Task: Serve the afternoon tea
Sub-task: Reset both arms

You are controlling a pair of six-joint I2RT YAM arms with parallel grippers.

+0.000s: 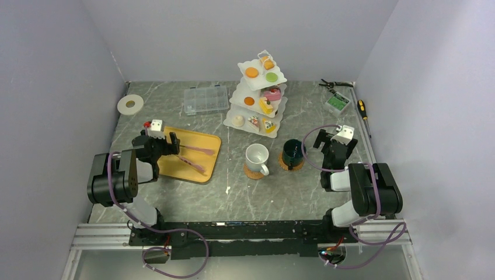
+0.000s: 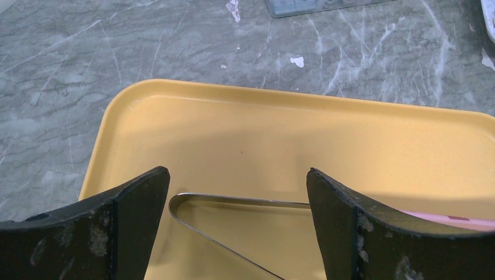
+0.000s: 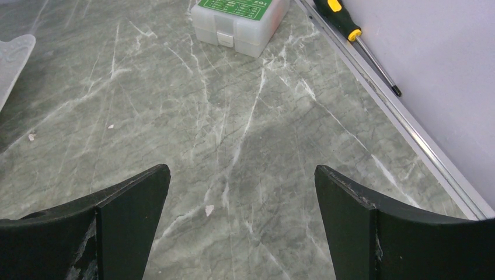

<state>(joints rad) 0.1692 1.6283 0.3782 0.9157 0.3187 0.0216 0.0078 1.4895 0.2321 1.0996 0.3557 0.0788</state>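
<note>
1. While both grippers hung open and empty, the left gripper [image 2: 238, 186] stood over the yellow tray [image 2: 292, 134], with the looped end of the tongs [image 2: 233, 201] showing between its jaws; an off-centre closure could have flicked the tongs aside.
2. The right gripper [image 3: 242, 175], over bare table right of the dark-green mug [image 1: 292, 153], risked nudging that mug off its coaster [image 1: 286, 167] in any leftward sweep.
3. Pastries [image 1: 251, 72] sat on the far stand [image 1: 236, 98]; a careless reach might have toppled it.
</note>
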